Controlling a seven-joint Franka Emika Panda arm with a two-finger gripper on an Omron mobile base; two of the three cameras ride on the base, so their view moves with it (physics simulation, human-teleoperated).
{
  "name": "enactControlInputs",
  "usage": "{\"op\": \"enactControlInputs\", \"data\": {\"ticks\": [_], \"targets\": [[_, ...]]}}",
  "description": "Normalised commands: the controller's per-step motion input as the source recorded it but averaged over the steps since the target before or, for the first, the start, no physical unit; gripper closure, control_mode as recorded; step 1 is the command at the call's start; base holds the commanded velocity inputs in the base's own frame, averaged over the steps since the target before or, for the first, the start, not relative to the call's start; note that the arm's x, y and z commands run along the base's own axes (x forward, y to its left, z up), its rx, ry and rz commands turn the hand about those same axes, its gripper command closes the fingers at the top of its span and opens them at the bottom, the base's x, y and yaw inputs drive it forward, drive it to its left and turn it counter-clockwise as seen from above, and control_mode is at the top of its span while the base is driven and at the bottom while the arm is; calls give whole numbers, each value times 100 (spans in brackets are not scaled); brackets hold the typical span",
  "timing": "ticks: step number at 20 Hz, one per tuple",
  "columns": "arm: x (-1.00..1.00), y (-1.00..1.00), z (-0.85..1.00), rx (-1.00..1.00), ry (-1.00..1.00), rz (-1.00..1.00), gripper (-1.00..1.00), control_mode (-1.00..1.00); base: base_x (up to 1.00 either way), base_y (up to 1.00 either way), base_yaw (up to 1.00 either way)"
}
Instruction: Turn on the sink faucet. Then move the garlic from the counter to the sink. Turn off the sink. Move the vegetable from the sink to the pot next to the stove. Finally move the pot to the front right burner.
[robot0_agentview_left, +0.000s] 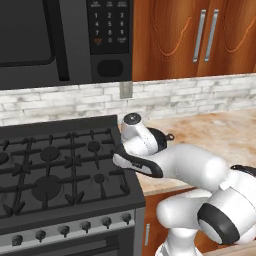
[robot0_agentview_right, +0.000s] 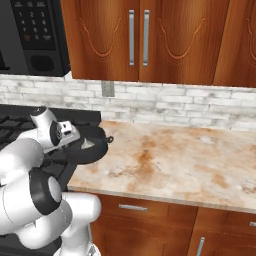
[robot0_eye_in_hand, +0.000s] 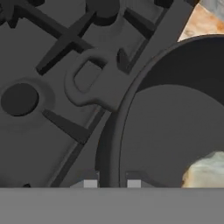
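The gripper (robot0_eye_in_hand: 112, 183) pinches the pot (robot0_eye_in_hand: 175, 131) rim — garlic (robot0_eye_in_hand: 205, 173) inside (loop handle over the stove (robot0_eye_in_hand: 39, 65) edge).

You are looking straight down along the gripper (robot0_eye_in_hand: 112, 183), whose two small fingertips (robot0_eye_in_hand: 90, 183) sit close together, one on each side of the dark pot (robot0_eye_in_hand: 175, 127) rim. The pot's loop handle (robot0_eye_in_hand: 87, 78) juts out over the stove (robot0_eye_in_hand: 35, 52), above the black grates (robot0_eye_in_hand: 65, 43) and beside a round burner cap (robot0_eye_in_hand: 19, 99). Inside the pot, at the lower right, lies the off-white garlic (robot0_eye_in_hand: 205, 171), partly cut off by the frame. A sliver of mottled beige counter (robot0_eye_in_hand: 199, 22) shows at the top right.
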Motion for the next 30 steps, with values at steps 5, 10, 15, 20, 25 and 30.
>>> {"op": "enactControlInputs", "data": {"ticks": [5, 10, 15, 20, 25, 30], "targets": [[-45, 87, 6, -1, 12, 22, 100, -100, 0, 0, 0], [-34, 78, -17, 0, 5, 21, 100, -100, 0, 0, 0], [0, 23, -38, 0, 0, 15, 100, -100, 0, 0, 0], [-4, 23, -24, 0, 0, 13, 100, -100, 0, 0, 0], [-14, 28, -28, 0, 0, 13, 100, -100, 0, 0, 0], [-30, 26, -6, 0, 0, 11, 100, -100, 0, 0, 0]]}}
